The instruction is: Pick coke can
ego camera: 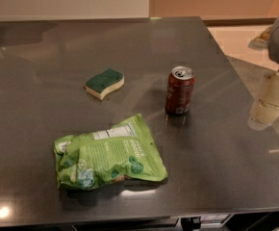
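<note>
Tabletop comes first: the broad, dark grey, glossy table [216, 177] carries everything, and I place the rest by the small dark red-brown cylindrical coke can [180, 90], which stands upright right of the table's middle. The crumpled bright green plastic snack bag [108, 159] lies left of the can and nearer the camera, close but apart. My pale, blocky gripper [274, 97] hangs right of the can, well apart, seen past the table's right edge; it is fully open. The wavy green-topped, cream-bottomed sponge [104, 83] lies left of the can, clear of it. The can itself is untouched, so I judge this the approach. Next I must come in leftward over that right edge, drop to the can's body and straddle it squarely. The stretch right of the can is bare, so that side gives the freest path.
</note>
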{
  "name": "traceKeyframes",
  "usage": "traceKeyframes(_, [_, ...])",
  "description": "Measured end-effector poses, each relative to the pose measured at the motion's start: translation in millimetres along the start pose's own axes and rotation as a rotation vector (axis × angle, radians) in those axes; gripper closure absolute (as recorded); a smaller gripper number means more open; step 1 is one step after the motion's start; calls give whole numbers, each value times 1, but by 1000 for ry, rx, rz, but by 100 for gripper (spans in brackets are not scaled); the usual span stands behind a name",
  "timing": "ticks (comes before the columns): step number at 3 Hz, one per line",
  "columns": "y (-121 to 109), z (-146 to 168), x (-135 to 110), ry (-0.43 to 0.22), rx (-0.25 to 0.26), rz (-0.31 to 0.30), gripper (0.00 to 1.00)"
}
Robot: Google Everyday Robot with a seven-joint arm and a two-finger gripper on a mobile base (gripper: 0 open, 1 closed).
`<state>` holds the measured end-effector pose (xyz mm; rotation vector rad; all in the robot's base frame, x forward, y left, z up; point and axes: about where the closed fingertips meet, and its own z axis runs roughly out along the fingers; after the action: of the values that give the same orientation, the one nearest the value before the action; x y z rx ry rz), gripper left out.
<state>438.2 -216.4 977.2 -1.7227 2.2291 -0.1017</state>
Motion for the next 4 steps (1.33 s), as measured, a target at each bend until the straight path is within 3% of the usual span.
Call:
traceKeyframes(2, [-9,10,-14,-37,1,-2,0])
traceKeyframes(4, [-31,58,-54,-131,-34,-1,0])
